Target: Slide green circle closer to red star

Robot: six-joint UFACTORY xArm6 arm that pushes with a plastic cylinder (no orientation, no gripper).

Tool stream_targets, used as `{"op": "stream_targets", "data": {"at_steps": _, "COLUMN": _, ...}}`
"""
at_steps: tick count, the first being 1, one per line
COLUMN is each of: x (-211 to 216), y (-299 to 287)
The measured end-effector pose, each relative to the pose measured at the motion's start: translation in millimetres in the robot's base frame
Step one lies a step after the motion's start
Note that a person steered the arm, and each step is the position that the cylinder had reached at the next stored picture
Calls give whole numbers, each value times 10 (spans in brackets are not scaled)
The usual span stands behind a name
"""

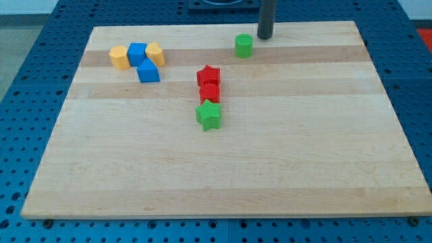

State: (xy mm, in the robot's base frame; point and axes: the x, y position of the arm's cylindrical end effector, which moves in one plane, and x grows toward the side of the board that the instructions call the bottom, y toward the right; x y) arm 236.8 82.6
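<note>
My tip (264, 37) sits near the board's top edge, at roughly 2 o'clock from the green circle (244, 46), just beside it; can't tell if it's touching. No fingers on this rig, just a bare rod, so nothing to spread or pinch.

Green circle is upper centre-right on the board (304, 169). Red star (208, 75) lies at about 8 o'clock from it, some way off. So the tip is on the far side of the circle from the star: looks like a deliberate setup for a push toward 7–8 o'clock.

Stacked in line below the star: a red block (210, 92) touching it at 6 o'clock, then a green star (209, 115) at 6 o'clock of that.

Room: the lane between circle and red star is open wood. The top edge is close behind the tip, so little backing-off space there. The yellow/blue cluster — yellow block (119, 57), blue block (137, 53), second yellow block (155, 52), second blue block (148, 71) — is well apart at 9 o'clock, out of the way.

Risk, as I judge it: overshoot nudges the red star into its column.
</note>
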Motion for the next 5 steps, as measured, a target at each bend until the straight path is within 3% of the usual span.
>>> {"op": "stream_targets", "data": {"at_steps": 5, "x": 474, "y": -882}}
